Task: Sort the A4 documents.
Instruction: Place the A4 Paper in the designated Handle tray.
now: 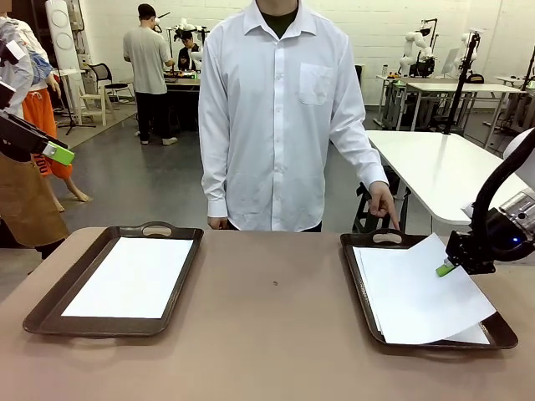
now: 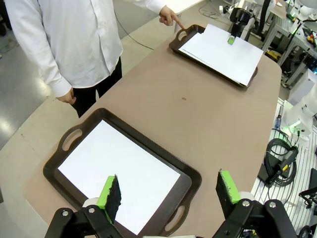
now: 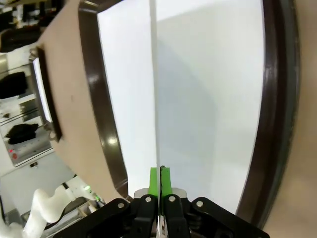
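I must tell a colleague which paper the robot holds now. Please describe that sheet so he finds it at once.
Look at the dark tray on the robot's right side, near the person's pointing hand. The top sheet there is lifted and skewed, its edge pinched in the right tool; the sheets beneath lie flat.

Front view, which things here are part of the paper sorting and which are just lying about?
Part of the job: lifted sheet in right gripper; paper stack in right tray; sheet in left tray; left gripper.
Lying about: white table behind.
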Controlling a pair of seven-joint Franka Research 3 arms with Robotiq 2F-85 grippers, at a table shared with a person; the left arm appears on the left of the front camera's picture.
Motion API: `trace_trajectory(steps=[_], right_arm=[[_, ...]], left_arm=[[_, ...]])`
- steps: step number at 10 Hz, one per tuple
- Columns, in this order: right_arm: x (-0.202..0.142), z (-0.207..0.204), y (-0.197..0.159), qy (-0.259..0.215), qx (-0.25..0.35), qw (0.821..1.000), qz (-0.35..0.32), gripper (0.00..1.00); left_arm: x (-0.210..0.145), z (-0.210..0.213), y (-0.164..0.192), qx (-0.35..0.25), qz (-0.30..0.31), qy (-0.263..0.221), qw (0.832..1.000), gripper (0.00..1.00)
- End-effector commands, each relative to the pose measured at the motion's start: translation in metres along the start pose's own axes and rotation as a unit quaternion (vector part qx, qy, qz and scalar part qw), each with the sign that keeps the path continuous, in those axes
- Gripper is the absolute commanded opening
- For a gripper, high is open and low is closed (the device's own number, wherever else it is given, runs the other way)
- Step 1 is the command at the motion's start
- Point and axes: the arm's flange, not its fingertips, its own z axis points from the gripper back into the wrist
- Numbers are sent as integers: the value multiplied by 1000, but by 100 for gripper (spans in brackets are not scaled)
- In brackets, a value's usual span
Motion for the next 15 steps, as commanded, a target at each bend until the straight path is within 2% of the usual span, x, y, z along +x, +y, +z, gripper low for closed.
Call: trace_trajectory(steps=[1,4,8,13,15], right_arm=[[0,-7,9,-12,-40,999,-6,1],[12,-13,15,-49,-61,997,22,1],[14,-15,19,-31,-69,997,26,1],[10,-7,34,-27,-126,991,45,45],[8,-1,39,-40,-150,987,48,63]], left_arm=[[1,0,-1,1,-1,1,1000,100],[1,0,-1,1,-1,1,1000,100],[1,0,-1,1,-1,1,1000,100],[1,0,-1,1,-1,1,1000,100],[1,0,-1,1,-1,1,1000,100]])
